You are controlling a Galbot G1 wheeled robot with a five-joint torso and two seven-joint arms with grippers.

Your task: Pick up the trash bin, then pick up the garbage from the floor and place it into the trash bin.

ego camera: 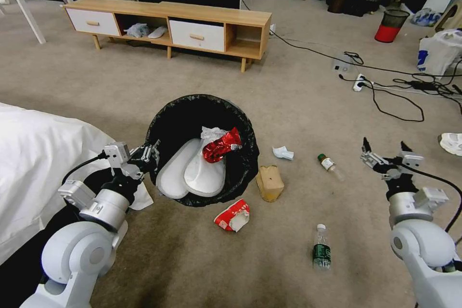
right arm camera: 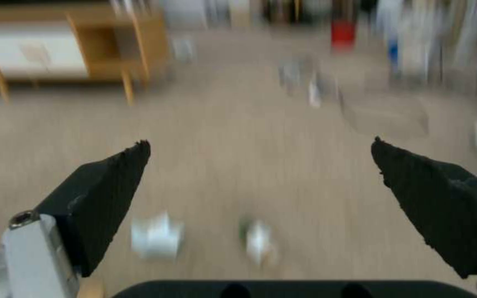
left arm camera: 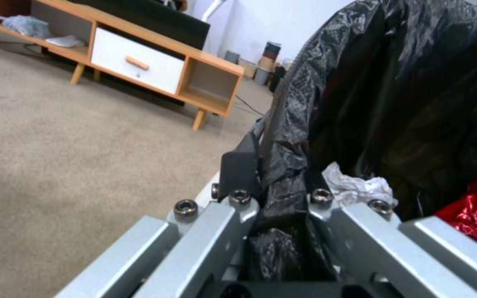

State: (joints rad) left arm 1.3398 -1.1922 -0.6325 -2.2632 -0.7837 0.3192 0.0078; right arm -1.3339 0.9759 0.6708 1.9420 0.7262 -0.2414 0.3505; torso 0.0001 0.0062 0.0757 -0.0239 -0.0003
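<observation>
The left gripper [ego camera: 147, 154] is clamped on the near-left rim of the trash bin [ego camera: 243, 163], black-lined and already holding a crumpled red wrapper [ego camera: 221, 145], slippers [ego camera: 190, 175] and crumpled paper. Still on the carpet to its right: a tissue [ego camera: 283, 152], brown bag [ego camera: 269, 183], paper cup [ego camera: 233, 215] and two bottles [ego camera: 321, 248]. The right gripper [ego camera: 387, 151] hovers spread wide and empty, far right.

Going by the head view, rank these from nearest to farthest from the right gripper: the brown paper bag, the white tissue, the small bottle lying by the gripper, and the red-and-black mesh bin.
From the open right gripper:
1. Small bottle, just to its left on the carpet.
2. White tissue, further left.
3. Brown paper bag, left again, beside the trash bin.
4. Red-and-black mesh bin, far back across the room.
</observation>
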